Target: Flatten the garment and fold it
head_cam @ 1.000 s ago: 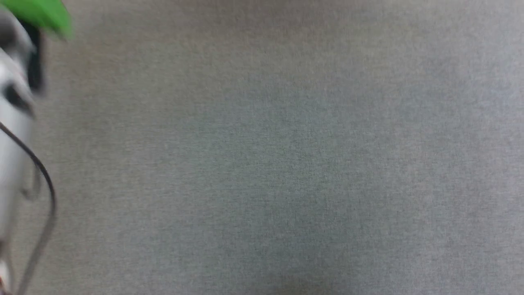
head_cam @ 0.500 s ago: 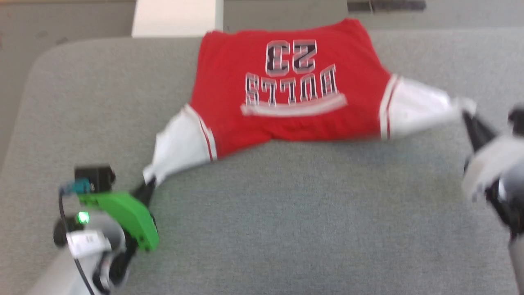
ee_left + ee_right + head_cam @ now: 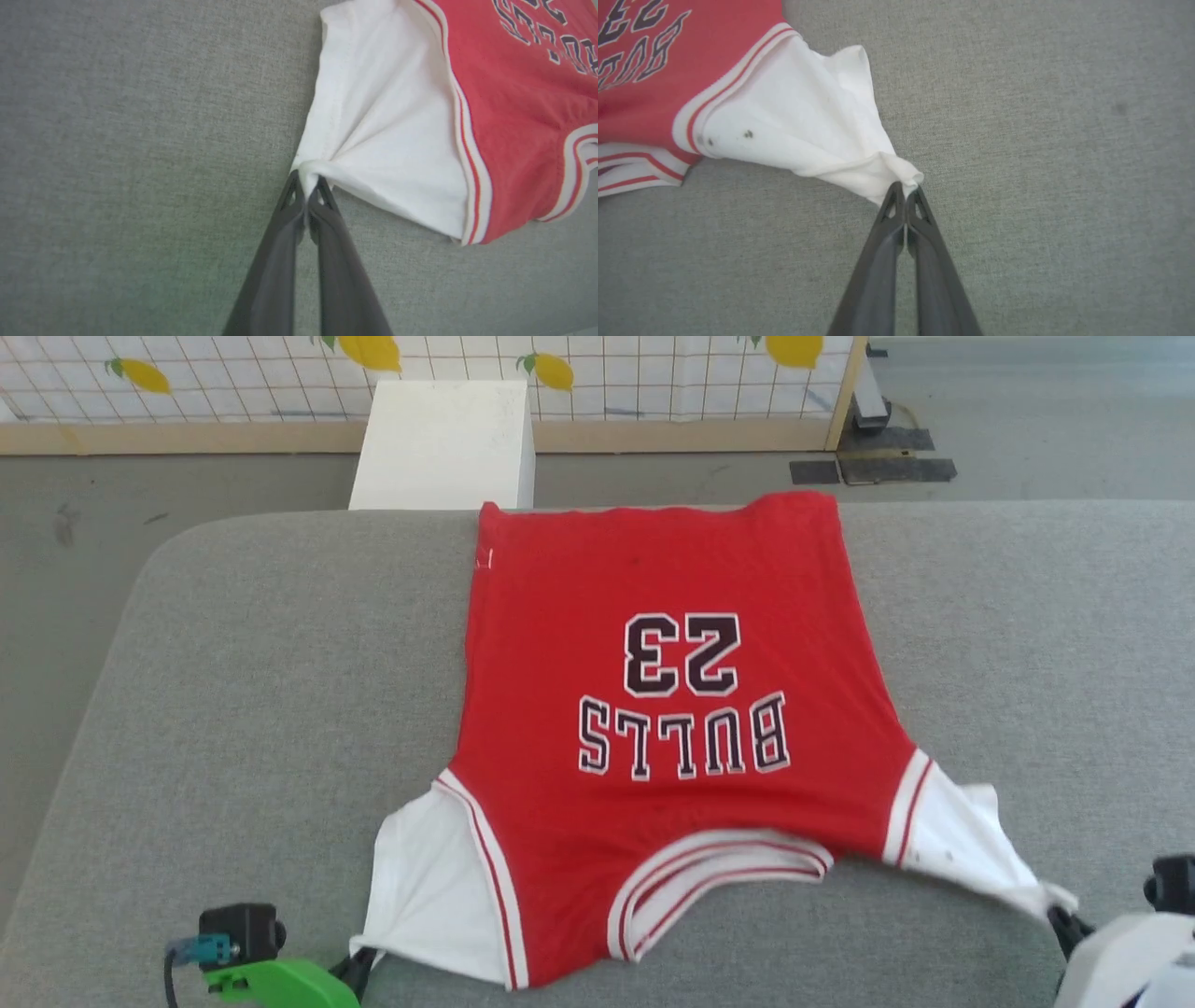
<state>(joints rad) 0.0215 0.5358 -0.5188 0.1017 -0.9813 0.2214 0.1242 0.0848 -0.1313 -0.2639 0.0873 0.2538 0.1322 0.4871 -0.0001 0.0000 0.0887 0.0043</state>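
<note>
In the head view the bottom edge cuts off my left gripper and my right gripper, with the dark fingers and part of each housing showing. Each wrist view shows my jaws pressed together on a bunched white sleeve tip, and the pinched fabric is hidden between the fingers. The garment lies on the grey padded surface. Its hem reaches the far edge, and I cannot tell whether it hangs over. Bare grey lies open on both sides of it. Beyond the far edge are the floor and a white box near the hem's left corner. The collar points toward me and the print reads upside down. The long axis runs straight away from me, and the sleeves are drawn outward.
</note>
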